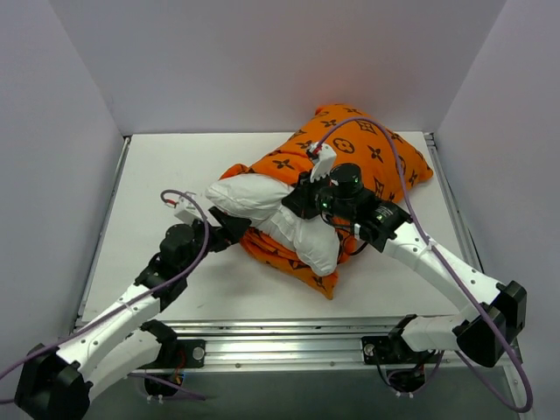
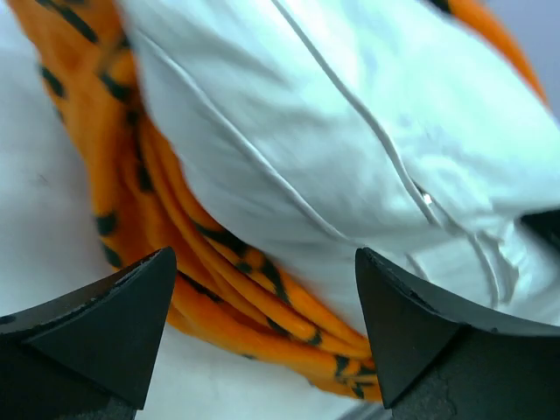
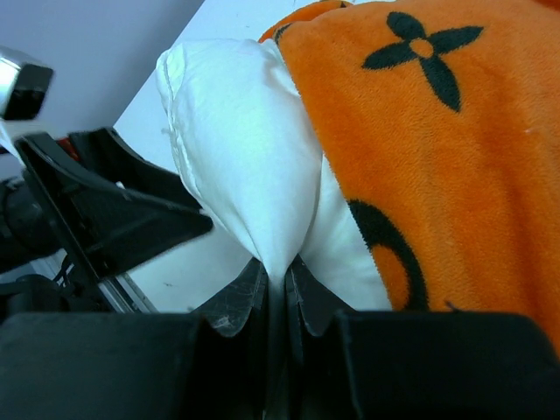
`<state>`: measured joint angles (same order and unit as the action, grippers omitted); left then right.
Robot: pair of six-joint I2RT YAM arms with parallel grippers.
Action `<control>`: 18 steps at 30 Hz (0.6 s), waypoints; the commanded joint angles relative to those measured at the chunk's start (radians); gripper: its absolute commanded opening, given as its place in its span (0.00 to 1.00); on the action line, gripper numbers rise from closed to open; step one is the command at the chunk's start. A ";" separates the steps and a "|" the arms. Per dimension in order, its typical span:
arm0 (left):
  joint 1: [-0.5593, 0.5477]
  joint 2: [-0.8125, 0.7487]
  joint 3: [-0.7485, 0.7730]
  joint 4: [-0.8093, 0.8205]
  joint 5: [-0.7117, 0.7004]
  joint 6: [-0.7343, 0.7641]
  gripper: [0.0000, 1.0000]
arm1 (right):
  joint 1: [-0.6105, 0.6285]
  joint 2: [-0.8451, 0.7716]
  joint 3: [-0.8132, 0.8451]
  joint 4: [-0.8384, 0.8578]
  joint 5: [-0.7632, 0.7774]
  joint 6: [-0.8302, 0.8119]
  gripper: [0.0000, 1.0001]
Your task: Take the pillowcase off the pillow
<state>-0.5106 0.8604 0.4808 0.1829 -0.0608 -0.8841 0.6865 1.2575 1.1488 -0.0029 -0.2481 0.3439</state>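
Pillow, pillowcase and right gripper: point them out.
pillow (image 1: 254, 197), top view, exposed white end.
pillowcase (image 1: 350, 149), top view, far orange panel.
right gripper (image 3: 278, 278), right wrist view, midway between shut fingertips.

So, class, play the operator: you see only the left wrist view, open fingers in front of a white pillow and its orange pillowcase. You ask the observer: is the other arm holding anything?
Observer: Yes, the right gripper is shut on a fold of the pillow.
Operator: How much of the pillow is out?
Observer: From above, one end pokes out on the left; the pillowcase covers the rest.
Operator: Where does the covered end lie?
Observer: Near the far right corner of the table.
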 commanded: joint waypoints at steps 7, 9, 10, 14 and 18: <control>-0.196 0.350 0.022 0.229 -0.042 -0.062 0.79 | 0.002 0.010 0.100 0.175 0.006 0.037 0.00; -0.230 0.440 0.048 0.265 -0.079 -0.056 0.75 | 0.004 0.011 0.107 0.182 0.010 0.043 0.00; -0.236 0.466 0.059 0.279 -0.088 -0.043 0.68 | 0.004 0.013 0.115 0.184 0.013 0.044 0.00; -0.261 0.610 0.105 0.279 -0.146 -0.050 0.48 | 0.004 0.046 0.222 0.138 0.039 0.035 0.00; -0.264 0.683 0.105 0.294 -0.227 -0.114 0.44 | -0.001 0.071 0.345 0.113 0.064 0.030 0.00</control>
<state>-0.7654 1.4876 0.5694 0.4625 -0.2035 -0.9737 0.6933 1.3731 1.3254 -0.1135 -0.2123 0.3485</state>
